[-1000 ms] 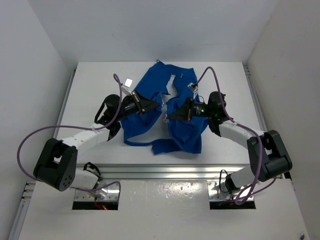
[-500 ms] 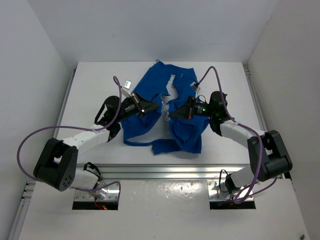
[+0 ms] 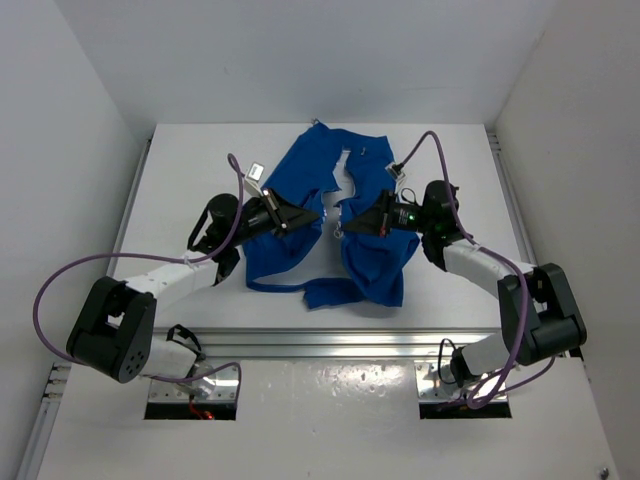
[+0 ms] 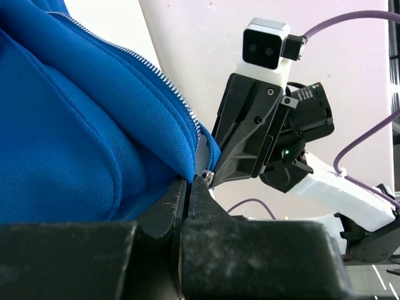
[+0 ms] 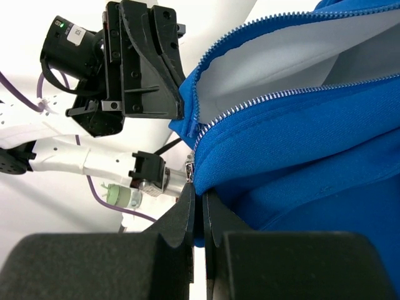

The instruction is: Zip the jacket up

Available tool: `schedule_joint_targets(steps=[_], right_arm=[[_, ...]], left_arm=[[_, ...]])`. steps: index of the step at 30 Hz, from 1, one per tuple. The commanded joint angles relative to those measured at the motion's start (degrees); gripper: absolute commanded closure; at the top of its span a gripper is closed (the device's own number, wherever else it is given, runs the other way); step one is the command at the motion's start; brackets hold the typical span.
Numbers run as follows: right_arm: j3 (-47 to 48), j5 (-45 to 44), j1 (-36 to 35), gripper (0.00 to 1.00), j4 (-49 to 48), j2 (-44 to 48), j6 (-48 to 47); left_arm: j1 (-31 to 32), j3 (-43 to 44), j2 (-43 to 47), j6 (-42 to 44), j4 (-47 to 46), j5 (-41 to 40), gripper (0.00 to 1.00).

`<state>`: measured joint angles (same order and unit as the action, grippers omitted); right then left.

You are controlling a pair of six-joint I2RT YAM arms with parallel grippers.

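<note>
On table (image 3: 180,170) centre, jacket (image 3: 300,165) lies open, L gripper (image 3: 319,213) & R gripper (image 3: 342,231) each pinched tight on a zip edge (image 4: 181,103); thin hold may slip if edges tugged together, misaligning zip.

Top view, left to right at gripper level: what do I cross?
Left arm → left gripper, jaws shut on one front edge of the jacket → right gripper, jaws shut on the other edge → right arm.
</note>
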<state>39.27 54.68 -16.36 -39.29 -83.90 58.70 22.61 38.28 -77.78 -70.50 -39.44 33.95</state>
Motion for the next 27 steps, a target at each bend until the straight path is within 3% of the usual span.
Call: schedule_joint_targets(steps=[1,27], right_arm=[[3.3,0.7,-0.1,1.0,-2.5,1.1,0.7],[6.3,1.1,-2.4,1.0,-7.0,-2.3,6.1]], left_arm=[[-0.5,-0.2,2.0,0.2,-4.8,1.7,1.0],[2.3,2.0,-0.7,-3.1,-11.5,1.1,1.0]])
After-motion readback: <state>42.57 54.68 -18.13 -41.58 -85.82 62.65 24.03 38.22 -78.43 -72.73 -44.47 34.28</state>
